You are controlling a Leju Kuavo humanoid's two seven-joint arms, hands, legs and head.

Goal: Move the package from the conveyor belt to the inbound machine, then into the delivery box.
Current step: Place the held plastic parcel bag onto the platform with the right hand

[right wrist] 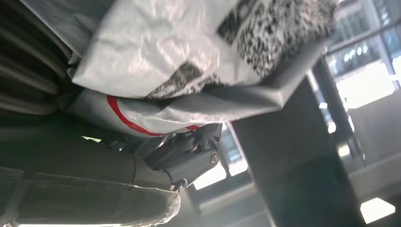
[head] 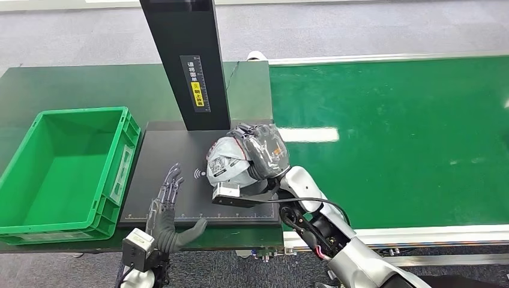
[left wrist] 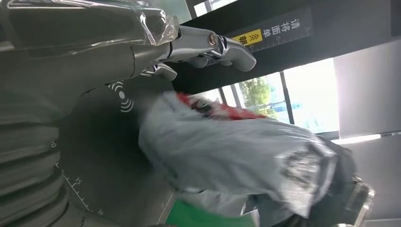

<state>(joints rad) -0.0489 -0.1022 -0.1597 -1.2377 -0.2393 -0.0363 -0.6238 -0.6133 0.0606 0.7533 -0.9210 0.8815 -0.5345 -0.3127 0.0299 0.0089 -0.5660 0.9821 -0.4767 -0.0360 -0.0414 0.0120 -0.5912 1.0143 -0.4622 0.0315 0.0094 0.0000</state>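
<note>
Over the black scanner plate (head: 180, 174) of the inbound machine (head: 186, 60): one grey package (head: 231, 162), clasped by the right hand (head: 264, 153), fingers curled around it. Left hand (head: 165, 207) holds nothing, fingers (head: 171, 183) spread above the plate's edge. One green delivery box (head: 66, 171) alongside; one conveyor belt (head: 390, 138).

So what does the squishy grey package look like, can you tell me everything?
The package is a soft, crinkly grey plastic mailer bag with black-and-white printed labels and a red stripe. It looks lumpy and stuffed. The right hand grips it from the conveyor side, over the black scanner plate. I cannot tell whether it touches the plate.
</note>
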